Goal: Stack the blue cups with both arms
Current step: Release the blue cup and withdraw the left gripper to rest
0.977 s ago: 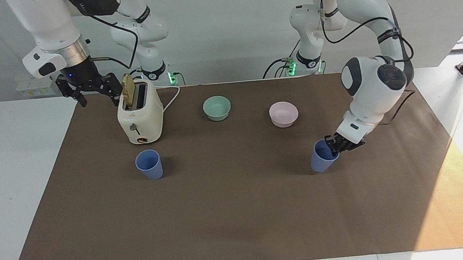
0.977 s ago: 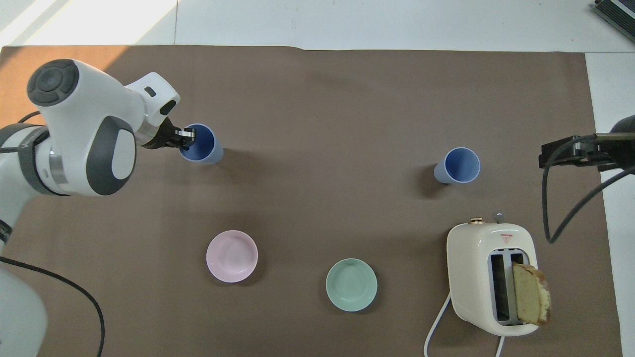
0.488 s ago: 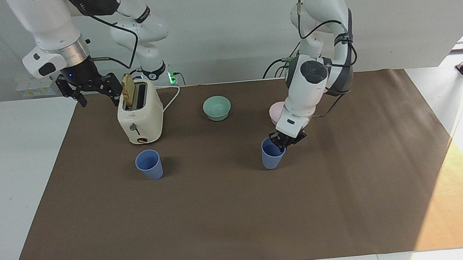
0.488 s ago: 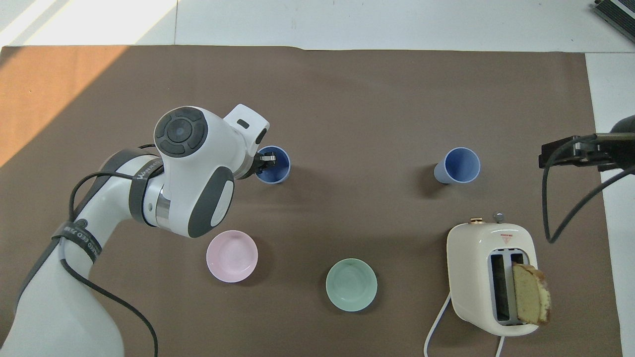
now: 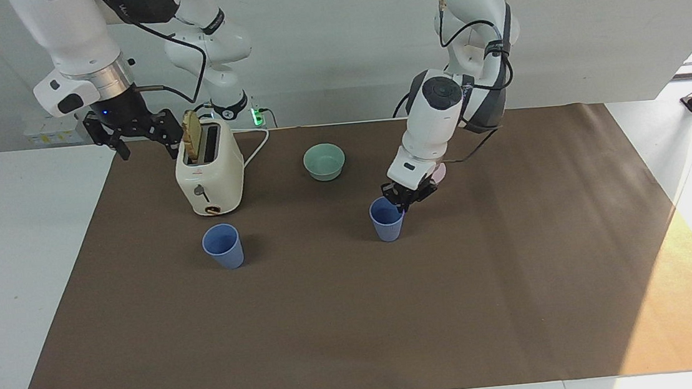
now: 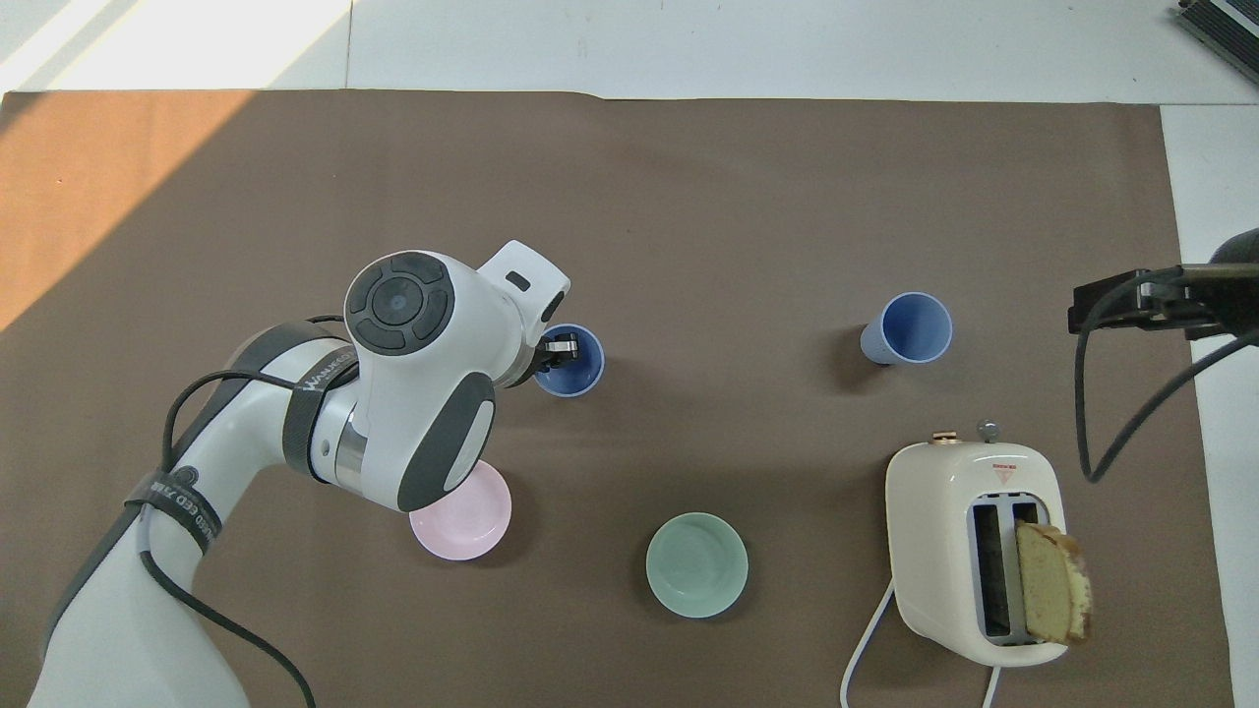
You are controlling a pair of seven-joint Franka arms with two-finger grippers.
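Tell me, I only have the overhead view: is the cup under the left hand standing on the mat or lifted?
Observer: In the facing view that blue cup looks upright with its base on the mat. The left hand is at its rim.
Operator: And the right hand? I see only its edge.
Observer: The right hand hangs open in the air beside the toaster, holding nothing.
Operator: Is the other cup upright?
Observer: Yes, the second blue cup stands upright, alone, farther from the robots than the toaster.
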